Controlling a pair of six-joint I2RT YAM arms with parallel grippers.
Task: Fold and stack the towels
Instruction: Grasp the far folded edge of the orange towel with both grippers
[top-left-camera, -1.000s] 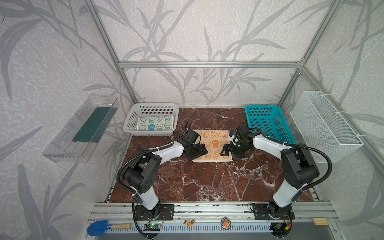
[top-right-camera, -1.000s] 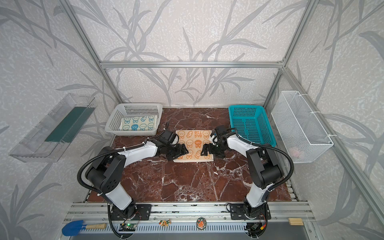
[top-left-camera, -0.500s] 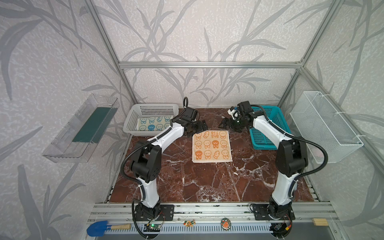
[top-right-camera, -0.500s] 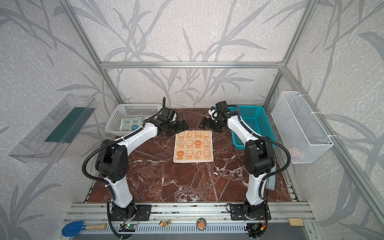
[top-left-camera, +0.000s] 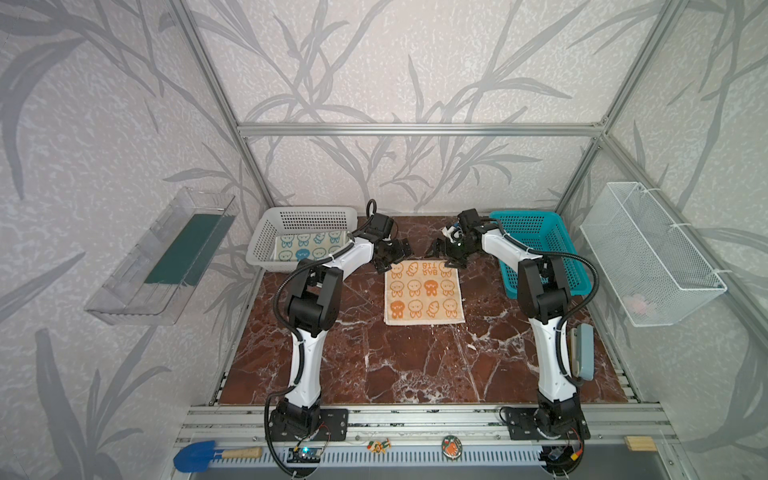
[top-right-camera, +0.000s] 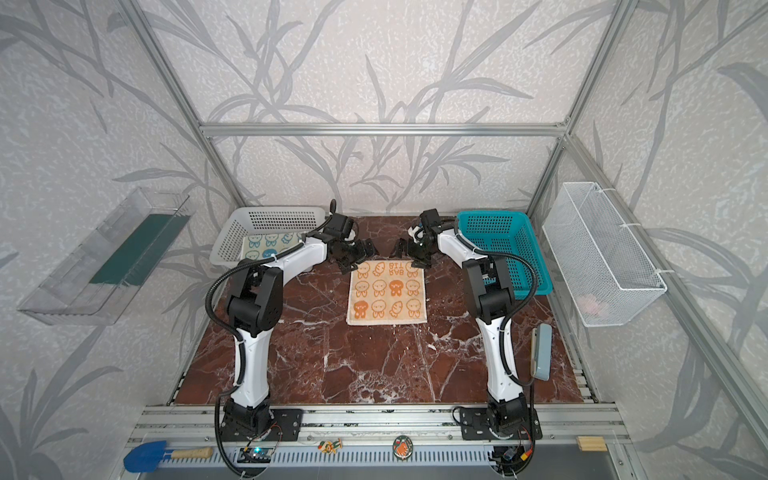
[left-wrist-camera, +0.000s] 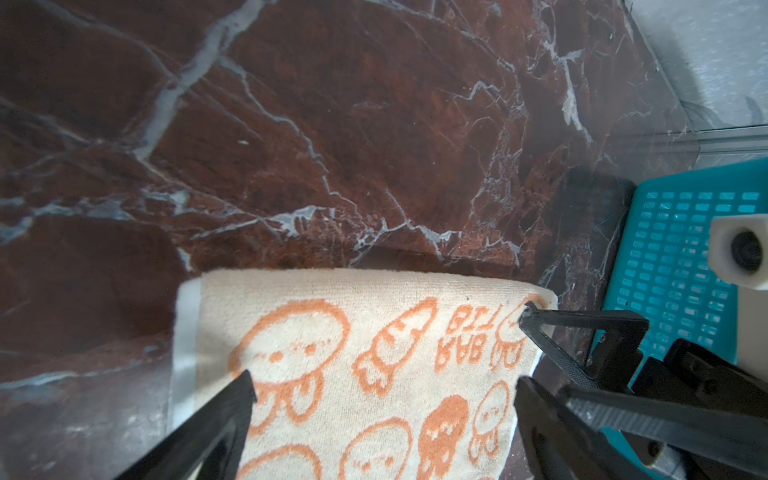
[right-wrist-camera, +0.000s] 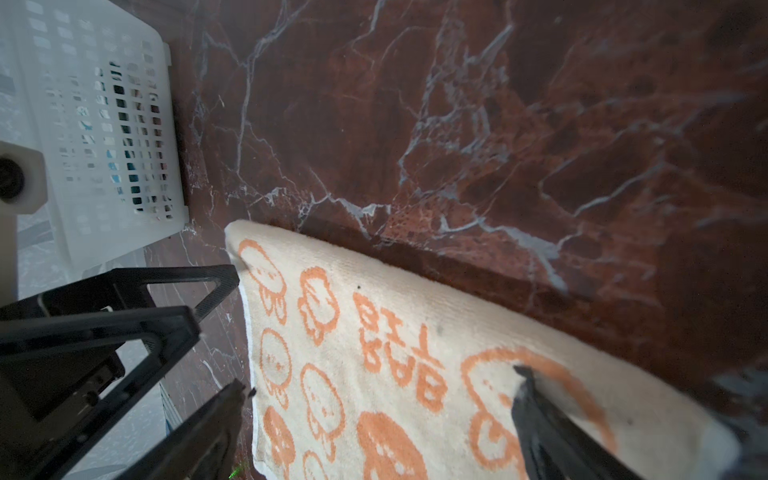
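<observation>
Two towels are in view. One cream towel with orange rabbits (top-left-camera: 424, 293) (top-right-camera: 388, 293) lies flat on the marble table (top-left-camera: 374, 365), near its far centre, with its print arranged in three rows of four motifs. A second towel, the cream towel with blue rabbits (top-left-camera: 309, 245) (top-right-camera: 270, 245), lies inside the white basket (top-left-camera: 307, 212) at the far left corner. There are three baskets in total: the white one, one teal basket (top-left-camera: 536, 249) at the far right of the table, and one wire basket (top-left-camera: 648, 249) mounted on the right wall. One clear tray (top-left-camera: 166, 257) is mounted on the left wall. Two arms are extended towards the far edge of the orange-printed towel. The left gripper (top-left-camera: 392, 257) (left-wrist-camera: 384, 388) is positioned at the towel's far left corner with its two fingers spread wide and nothing between them. The right gripper (top-left-camera: 446, 254) (right-wrist-camera: 380, 382) is positioned at the far right corner, likewise with two fingers spread wide and holding nothing. Whether any fingertip contacts the cloth cannot be determined from the views.
</observation>
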